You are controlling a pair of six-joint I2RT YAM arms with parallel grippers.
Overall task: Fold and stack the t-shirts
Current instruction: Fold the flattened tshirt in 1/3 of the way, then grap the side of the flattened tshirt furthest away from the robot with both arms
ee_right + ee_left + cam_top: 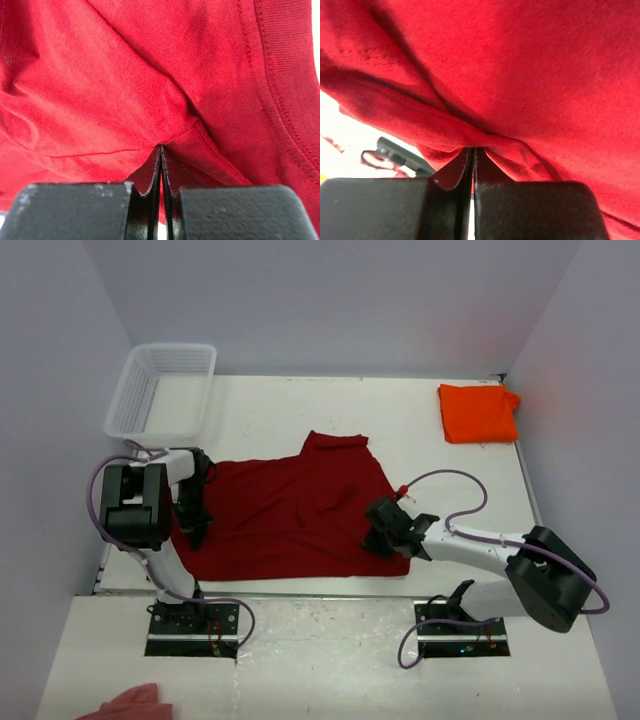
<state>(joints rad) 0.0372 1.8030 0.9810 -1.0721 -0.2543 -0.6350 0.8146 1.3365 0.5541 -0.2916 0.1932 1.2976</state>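
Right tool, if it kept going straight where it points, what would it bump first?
The red t-shirt: the right tool is shut on a fold of it, so more red cloth probably comes first.

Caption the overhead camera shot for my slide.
Left gripper and right gripper pinch opposite sides of the spread red t-shirt; the folded orange t-shirt sits at the far right of the table.

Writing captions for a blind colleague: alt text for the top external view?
A dark red t-shirt lies spread on the table, left gripper and right gripper shut on opposite sides. A folded orange t-shirt sits far right.
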